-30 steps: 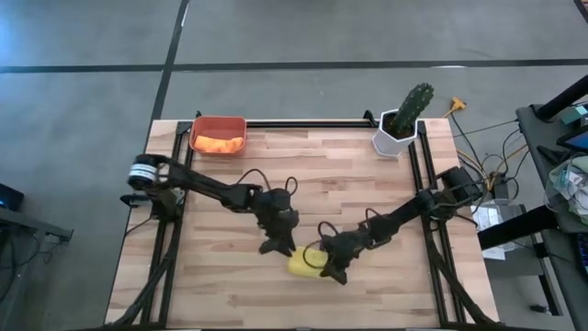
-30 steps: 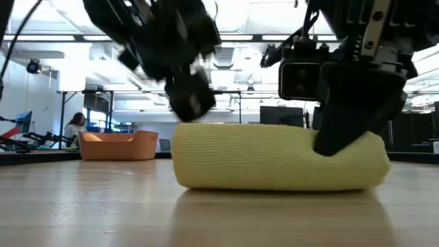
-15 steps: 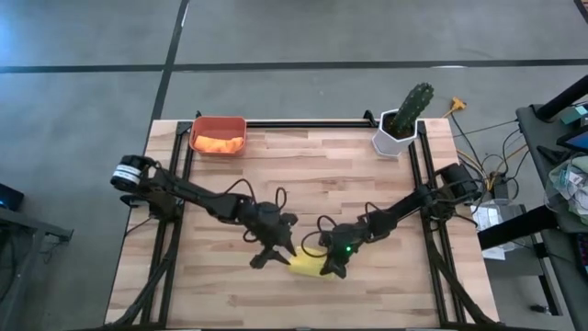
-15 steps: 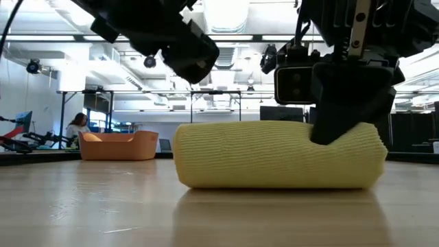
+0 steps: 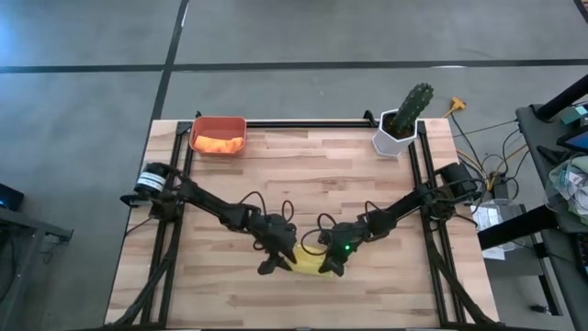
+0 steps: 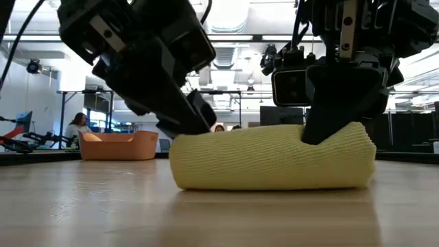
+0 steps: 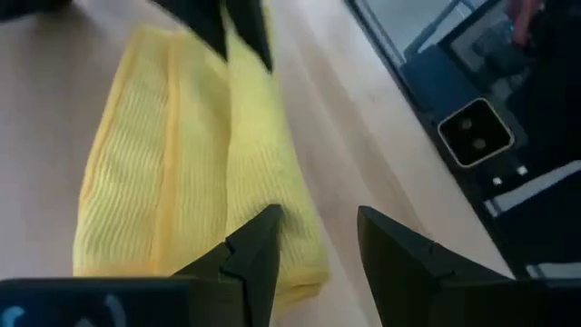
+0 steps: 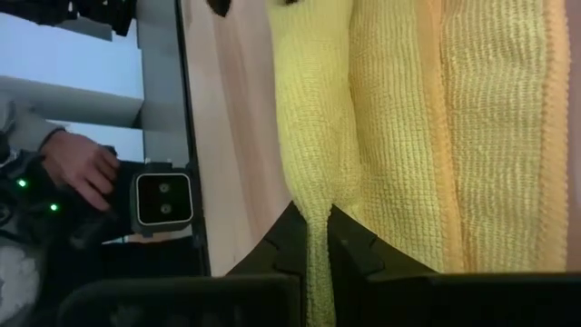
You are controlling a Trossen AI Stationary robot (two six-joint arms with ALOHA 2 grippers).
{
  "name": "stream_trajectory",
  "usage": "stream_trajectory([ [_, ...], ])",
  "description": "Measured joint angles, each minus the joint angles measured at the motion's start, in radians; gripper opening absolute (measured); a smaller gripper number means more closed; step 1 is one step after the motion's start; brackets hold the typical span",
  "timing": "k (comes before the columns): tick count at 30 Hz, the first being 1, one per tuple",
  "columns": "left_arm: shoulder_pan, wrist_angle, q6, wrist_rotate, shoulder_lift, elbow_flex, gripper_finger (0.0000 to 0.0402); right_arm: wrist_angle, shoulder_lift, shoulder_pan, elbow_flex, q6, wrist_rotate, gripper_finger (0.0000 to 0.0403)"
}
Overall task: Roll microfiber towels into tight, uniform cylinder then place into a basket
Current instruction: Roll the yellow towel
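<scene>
looks like a robotics lab or open-plan workshop: butcher-block wooden table (image 5: 303,161) on a grey concrete floor (image 5: 303,37), ceiling strip lights (image 6: 226,14), far desks where a seated person (image 6: 72,127) works, loose cables (image 5: 487,156) at right.

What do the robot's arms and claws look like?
Both arms are thin, dark and jointed, with black cables looping beside them. The left arm has a silvery ring near its base. The right arm has a small green light near its wrist. Each gripper has two dark, wedge-shaped fingers.
</scene>
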Motion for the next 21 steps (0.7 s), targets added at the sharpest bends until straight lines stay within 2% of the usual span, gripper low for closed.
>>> stream_trajectory([
  [7,-0.003,0.011,-0.052,-0.074,0.013,-0.005,0.0132,0.000,-0.001,0.000,0.000,0.001,0.005,0.0013],
  [14,-0.003,0.018,-0.052,-0.155,-0.043,-0.005,0.0132,0.000,-0.003,0.003,-0.001,-0.002,0.010,0.0013],
  [18,-0.008,0.011,-0.046,-0.152,-0.050,-0.007,0.0140,-0.002,-0.003,0.005,-0.002,-0.016,0.010,0.0013],
  [21,-0.015,-0.003,-0.044,-0.104,-0.049,-0.011,0.0166,-0.004,-0.004,0.005,-0.002,-0.025,0.009,0.0013],
])
